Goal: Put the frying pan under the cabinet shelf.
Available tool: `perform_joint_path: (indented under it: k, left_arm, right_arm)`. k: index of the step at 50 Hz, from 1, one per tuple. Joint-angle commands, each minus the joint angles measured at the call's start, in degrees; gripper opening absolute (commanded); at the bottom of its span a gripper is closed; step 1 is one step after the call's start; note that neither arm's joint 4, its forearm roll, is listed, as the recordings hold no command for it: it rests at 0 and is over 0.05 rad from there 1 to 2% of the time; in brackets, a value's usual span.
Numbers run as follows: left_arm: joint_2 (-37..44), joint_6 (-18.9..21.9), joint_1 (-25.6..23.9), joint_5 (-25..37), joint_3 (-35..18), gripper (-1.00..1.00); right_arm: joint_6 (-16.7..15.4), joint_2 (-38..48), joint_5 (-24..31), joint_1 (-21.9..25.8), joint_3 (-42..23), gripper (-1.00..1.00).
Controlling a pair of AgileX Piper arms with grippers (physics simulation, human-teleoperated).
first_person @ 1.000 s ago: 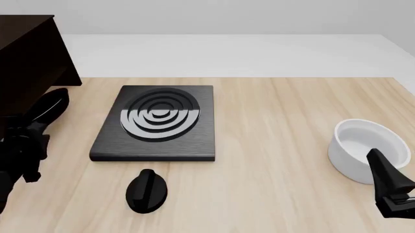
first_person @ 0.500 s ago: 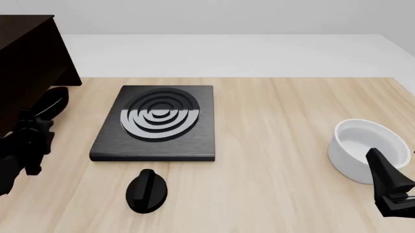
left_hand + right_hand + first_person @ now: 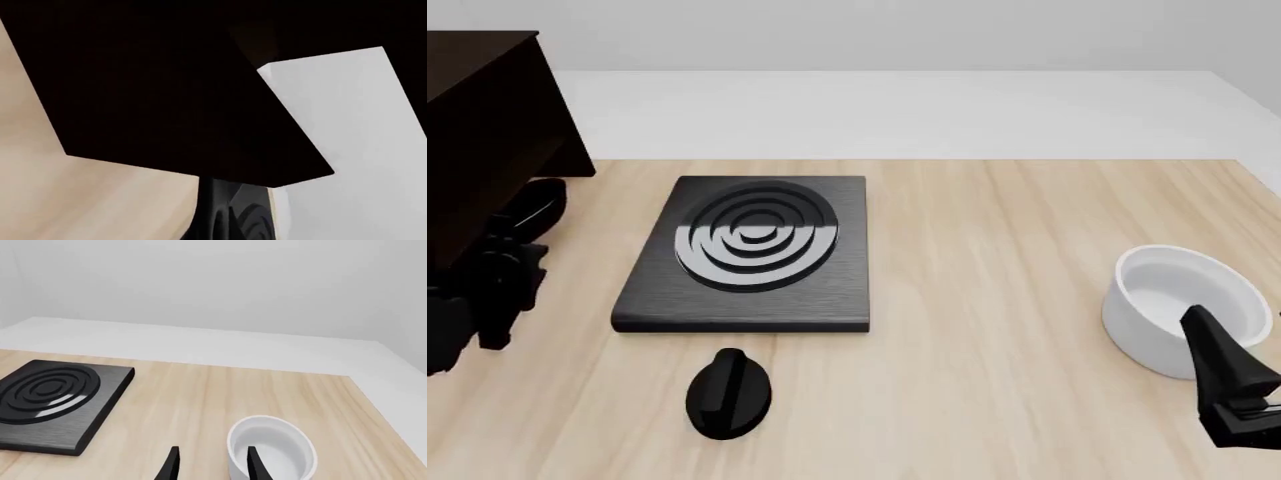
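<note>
Cabinet (image 3: 487, 140) stands at the far-left corner of the surface (image 3: 988, 300), at about ten o'clock from the stove plate (image 3: 750, 255) in the front view. Its dark body runs off the frame's left edge. At the cabinet's foot, at nine o'clock from the plate, a glossy black rounded piece shows at the cabinet's lower edge: this looks like the pan (image 3: 537, 213), partly tucked into the cabinet's shadow. Black on black, its outline and handle cannot be made out, nor how far under the top board it lies.

The left pincer (image 3: 501, 275) sits just nearer than that piece, at about eight o'clock from the plate, low over the wood. Whether it is open, closed or gripping the pan cannot be told. The left wrist view is filled mostly by the cabinet's dark board, with pale wood beside it and a curved glossy black shape at the frame edge.

The right pincer (image 3: 211, 465) hangs at four o'clock from the plate with its fingers (image 3: 170, 465) spread apart and nothing between them; the near rim of the white pot (image 3: 272, 447) lies just beyond them.

A black knob (image 3: 729, 392) rests at six o'clock from the plate, close to its near edge but apart from it.
</note>
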Motion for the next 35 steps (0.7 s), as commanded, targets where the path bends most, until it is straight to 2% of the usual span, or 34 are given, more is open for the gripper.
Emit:
perform_joint_path:
  k: [1,13,14,18,35]
  left_arm:
    - [3.7,2.0,11.8,0.8,-12.0,-1.00]
    - [4.8,2.4,10.8,1.7,-13.2,-1.00]
    - [5.0,2.2,10.6,1.4,-13.2,1.00]
    - [6.0,0.9,8.8,0.4,-13.3,1.00]
    - [0.8,-0.2,9.2,1.7,-9.5,1.00]
  right_arm:
    - [0.0,0.1,-0.1,0.0,0.0,1.00]
    - [-0.1,0.1,-0.1,0.0,0.0,1.00]
    - [-0.1,-0.2,0.1,0.0,0.0,1.00]
    - [-0.2,-0.3,0.2,-0.1,0.0,1.00]
    - [-0.3,-0.8,0.6,0.0,0.0,1.00]
